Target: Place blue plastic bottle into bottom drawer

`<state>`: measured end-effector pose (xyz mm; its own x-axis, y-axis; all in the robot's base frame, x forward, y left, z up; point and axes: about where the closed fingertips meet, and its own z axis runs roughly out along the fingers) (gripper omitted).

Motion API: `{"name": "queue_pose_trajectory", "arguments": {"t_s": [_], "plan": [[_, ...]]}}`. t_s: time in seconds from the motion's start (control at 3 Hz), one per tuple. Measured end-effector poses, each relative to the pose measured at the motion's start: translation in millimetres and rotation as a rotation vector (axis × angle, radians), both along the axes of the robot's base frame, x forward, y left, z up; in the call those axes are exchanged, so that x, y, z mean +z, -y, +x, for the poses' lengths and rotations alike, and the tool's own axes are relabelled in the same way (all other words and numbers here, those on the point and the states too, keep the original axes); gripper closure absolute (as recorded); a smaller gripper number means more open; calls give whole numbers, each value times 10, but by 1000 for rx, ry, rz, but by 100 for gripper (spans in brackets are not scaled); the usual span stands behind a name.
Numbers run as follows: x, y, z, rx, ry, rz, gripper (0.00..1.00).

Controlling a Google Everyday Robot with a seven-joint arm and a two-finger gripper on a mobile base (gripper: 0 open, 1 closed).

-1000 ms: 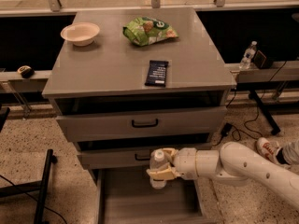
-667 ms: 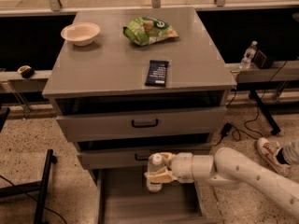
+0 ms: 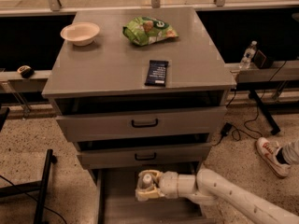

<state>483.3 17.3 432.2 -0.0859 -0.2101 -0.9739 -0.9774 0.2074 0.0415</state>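
Camera view looks down on a grey cabinet with the top two drawers pulled out a little and the bottom one wide open. The bottom drawer (image 3: 119,205) sits at the lower centre of the frame. The gripper (image 3: 148,191) hangs over the drawer's near-middle, just below the front of the middle drawer (image 3: 145,156). Its pale fingers are clamped on the blue plastic bottle (image 3: 147,180), whose white cap points up between them. The white arm (image 3: 224,194) reaches in from the lower right.

The bottle is inside the drawer's outline, but I cannot tell whether its base touches the floor. That gap is the main risk. If the bottle is let go above the floor, a tall, light bottle will likely topple and roll against a drawer wall. It could also bounce toward the open front edge at the bottom of the frame.

The middle drawer front is just above the cap. A lift or a pull toward the top of the frame could knock the cap and twist the bottle in the grip. Opening the fingers unevenly could drag it over sideways. The arm comes in low, so its forearm may brush the drawer's right wall on the way out.
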Motion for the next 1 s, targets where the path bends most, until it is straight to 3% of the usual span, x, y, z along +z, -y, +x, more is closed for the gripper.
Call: {"name": "queue_pose_trajectory", "arguments": {"t_s": [0.67,1.0], "plan": [[-891,-337,-227,87,40,-111,100],[-892,-337,-227,87,40,-111,100]]}}
